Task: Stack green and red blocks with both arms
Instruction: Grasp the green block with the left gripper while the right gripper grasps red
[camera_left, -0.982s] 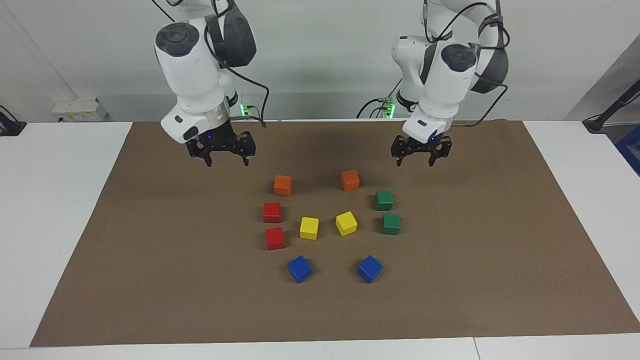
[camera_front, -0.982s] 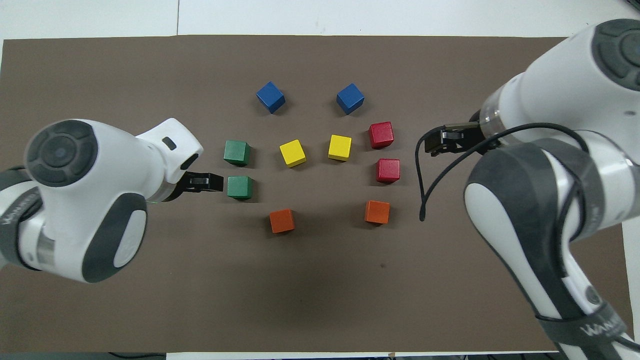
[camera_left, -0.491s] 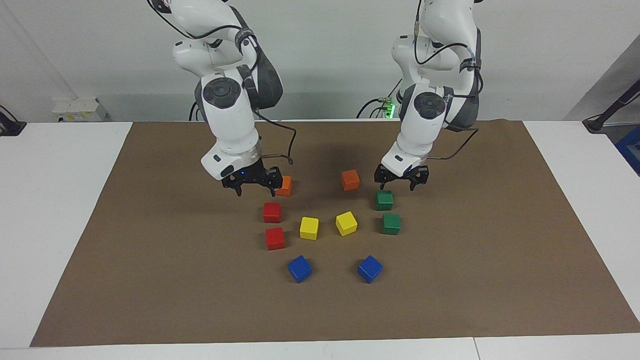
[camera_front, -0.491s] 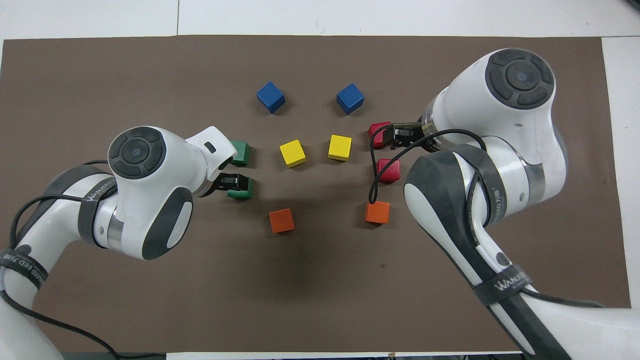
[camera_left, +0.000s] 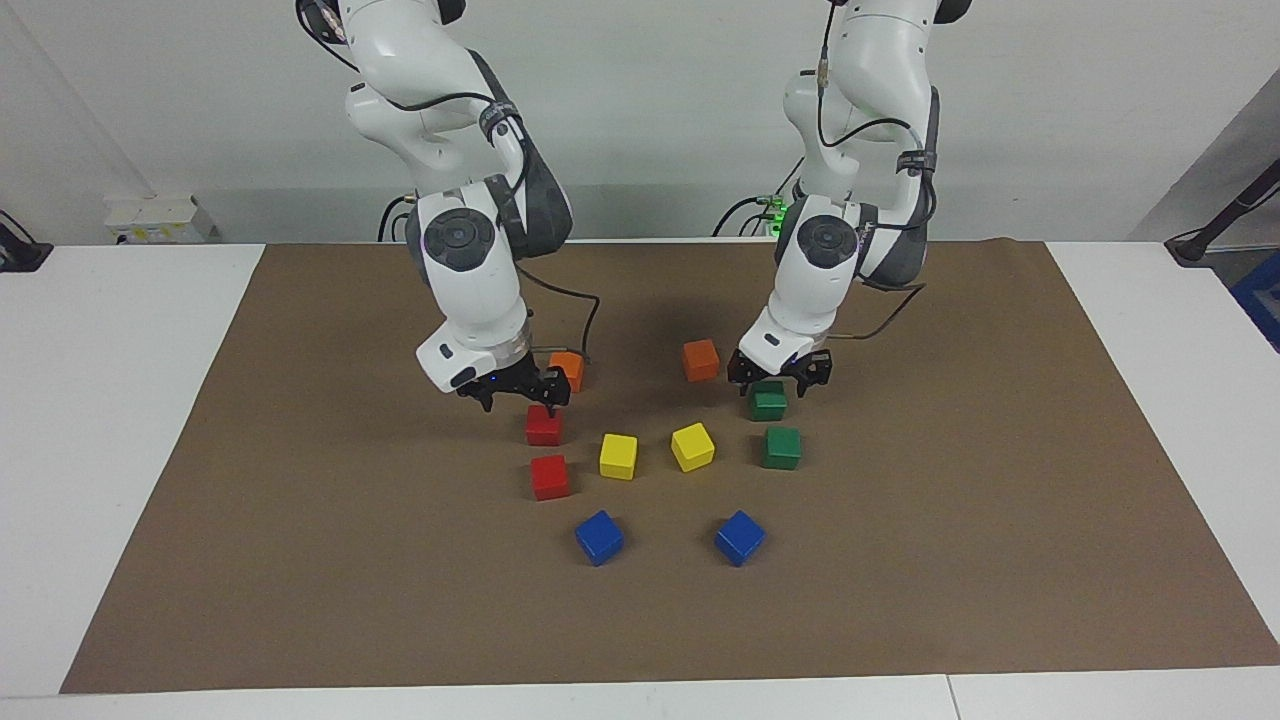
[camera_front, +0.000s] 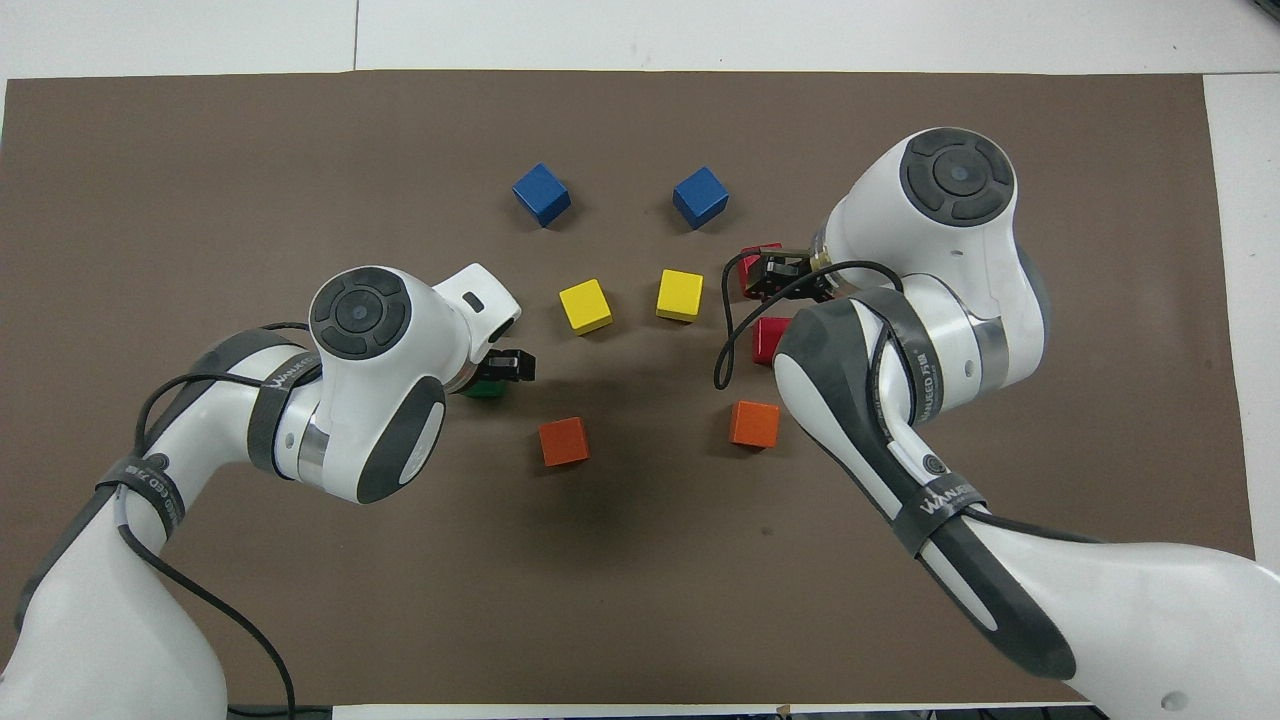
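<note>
While both arms hang low over the middle of the brown-covered table (camera_left: 300, 560), the right gripper (camera_left: 516, 392) spreads its jaws wide just above a glossy red cube (camera_left: 543, 427), and the left gripper (camera_left: 780, 374) straddles a dark green cube (camera_left: 769, 403), jaws wide too. Each cube's twin, red (camera_left: 550, 477) and green (camera_left: 781, 448), lies close beside it. A descent slightly off centre could land a fingertip on top, nudging the cube askew.

Right gripper (camera_front: 783, 275) over a red block (camera_front: 748, 268).
</note>
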